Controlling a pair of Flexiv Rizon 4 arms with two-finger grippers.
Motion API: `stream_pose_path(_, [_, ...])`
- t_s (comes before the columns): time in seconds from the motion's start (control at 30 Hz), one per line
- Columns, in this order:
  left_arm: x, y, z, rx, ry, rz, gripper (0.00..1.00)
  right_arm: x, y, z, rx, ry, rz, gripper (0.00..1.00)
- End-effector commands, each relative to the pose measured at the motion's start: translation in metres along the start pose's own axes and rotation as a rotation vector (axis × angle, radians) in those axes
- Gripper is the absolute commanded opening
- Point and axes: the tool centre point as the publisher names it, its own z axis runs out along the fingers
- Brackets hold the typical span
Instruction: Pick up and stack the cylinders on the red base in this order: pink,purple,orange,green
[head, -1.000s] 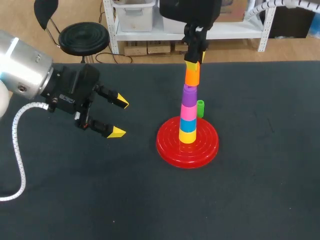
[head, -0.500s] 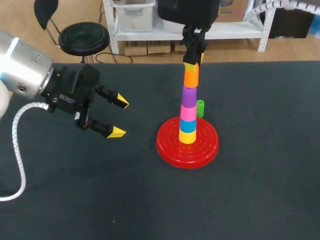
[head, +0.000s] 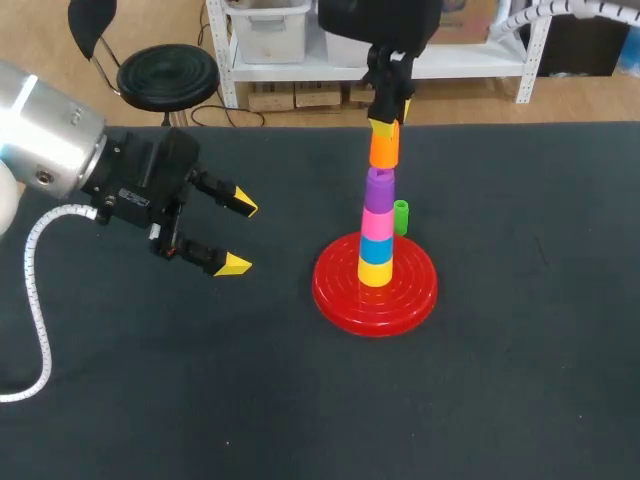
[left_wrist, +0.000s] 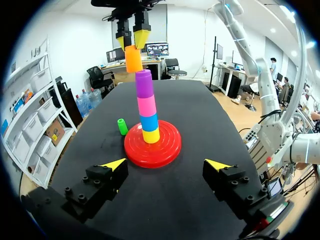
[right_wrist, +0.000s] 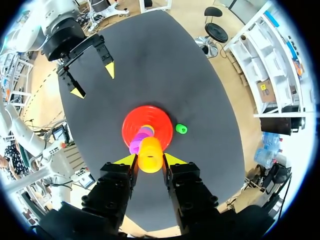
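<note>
Orange cylinder (head: 384, 148) is clamped in right gripper (head: 385, 122), held just over purple cylinder (head: 378, 190) topping the stack on red base (head: 335, 290). Green cylinder (head: 401, 216) is seen on table just beside base. Left gripper (head: 240, 236) is held open, well apart.

- The held cylinder (head: 384, 150) is hanging between the right gripper (head: 386, 122)'s fingers, above the stack (head: 376, 228) on the base (head: 335, 290).
- The loose cylinder (head: 401, 216) is standing beside the base, below that gripper.

Black matte table (head: 520, 400) fills nearly the whole head view, far edge running straight across. In the left wrist view, its surface (left_wrist: 200, 115) is plain dark cloth. Lighting bright and even.
</note>
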Motion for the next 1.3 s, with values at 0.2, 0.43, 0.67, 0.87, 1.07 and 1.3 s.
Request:
stream_pose_path(0.2, [0.001,0.0,0.001,-0.002,-0.002,0.002,1.0,0.006,0.005,-0.002,0.018,-0.018,0.0,0.0])
stream_pose_path(0.43, [0.001,0.0,0.001,-0.002,-0.002,0.002,1.0,0.004,0.007,0.004,0.017,-0.008,0.0,0.0])
stream_pose_path(0.67, [0.001,0.0,0.001,-0.002,-0.002,0.002,1.0,0.003,0.008,0.007,0.012,-0.004,-0.002,0.0])
stream_pose_path(0.87, [0.001,0.0,0.001,-0.002,-0.002,0.002,1.0,0.003,0.007,0.011,0.018,-0.003,0.005,0.0])
stream_pose_path(1.07, [0.001,0.0,0.001,-0.002,-0.002,0.002,1.0,0.004,0.008,0.005,0.041,-0.019,0.007,0.0])
stream_pose_path(1.3, [0.001,0.0,0.001,-0.002,-0.002,0.002,1.0,0.006,0.01,0.001,0.053,-0.029,0.007,0.0])
